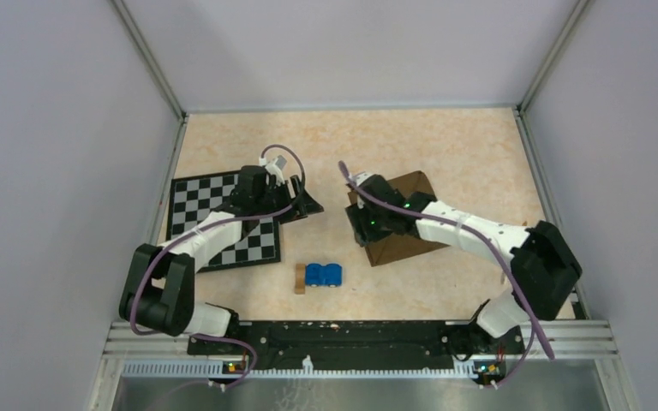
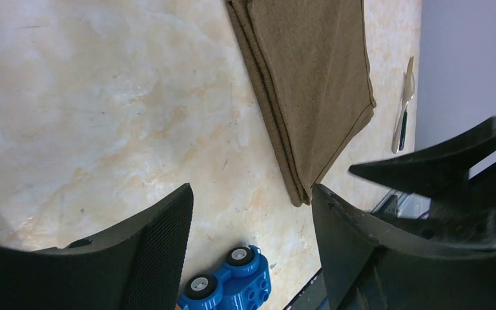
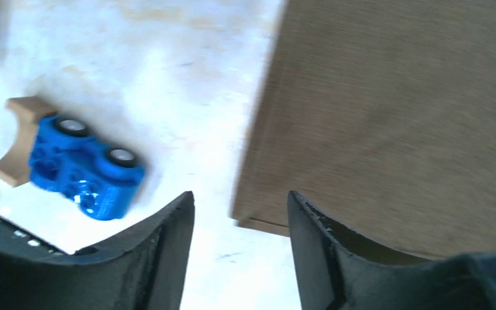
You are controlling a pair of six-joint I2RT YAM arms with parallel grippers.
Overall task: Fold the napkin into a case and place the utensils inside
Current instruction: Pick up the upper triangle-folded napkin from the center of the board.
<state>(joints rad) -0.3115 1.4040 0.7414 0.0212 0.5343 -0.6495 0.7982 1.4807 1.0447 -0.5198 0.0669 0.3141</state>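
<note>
Nearest the arm bases: blue toy car on the counter w/ a small wooden block right up against its left end. Bit further back, left gripper is at the right edge of the chessboard mat, jaws apart, nothing btwn them. Right gripper is over the near-left part of the napkin, jaws apart too, not clamped on anything afaict. The cloth edge just shows thru the gap, that view's blurry tho. Napkin's dark brown, folded in layers, flat on the right half of the counter, apart from the mat. Beyond it, by the side wall in the left wrist view, a utensil w/ a dark handle lies on bare counter, not touching the cloth.
</note>
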